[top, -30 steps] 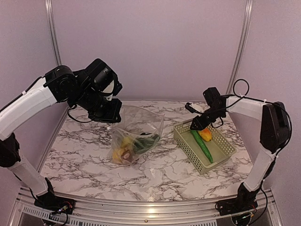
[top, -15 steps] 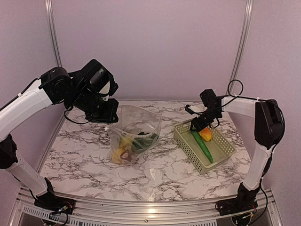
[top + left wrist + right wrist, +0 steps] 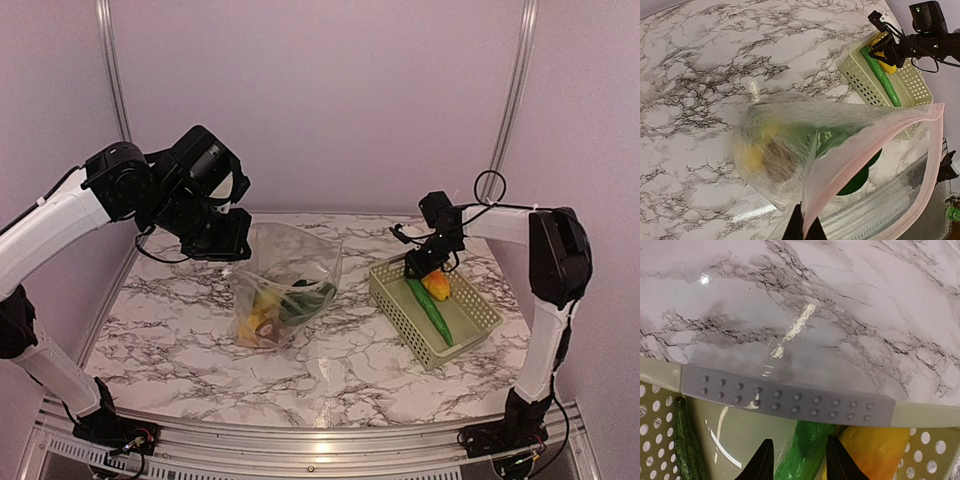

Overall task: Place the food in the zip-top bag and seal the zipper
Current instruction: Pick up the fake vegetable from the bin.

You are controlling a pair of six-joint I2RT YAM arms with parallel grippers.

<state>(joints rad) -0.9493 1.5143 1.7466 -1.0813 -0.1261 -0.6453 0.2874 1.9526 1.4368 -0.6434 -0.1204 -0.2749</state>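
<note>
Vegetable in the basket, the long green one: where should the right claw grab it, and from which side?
Probably mid-length on the vegetable, from straight above, with the fingers across its narrow width. It lies flat along the basket, whose walls block a side approach, and the orange piece crowds its far end.

Zip-top bag [image 3: 290, 270] left of basket [image 3: 395, 305]

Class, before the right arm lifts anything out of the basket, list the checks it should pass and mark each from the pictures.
1. Zip-top bag mouth open: ok.
2. Left fingers pinching the zipper edge: ok.
3. Right fingers straddling the long green vegetable in the basket: ok.
4. Orange-yellow piece clear of those fingers: cannot tell; it lies close beside one.
</note>
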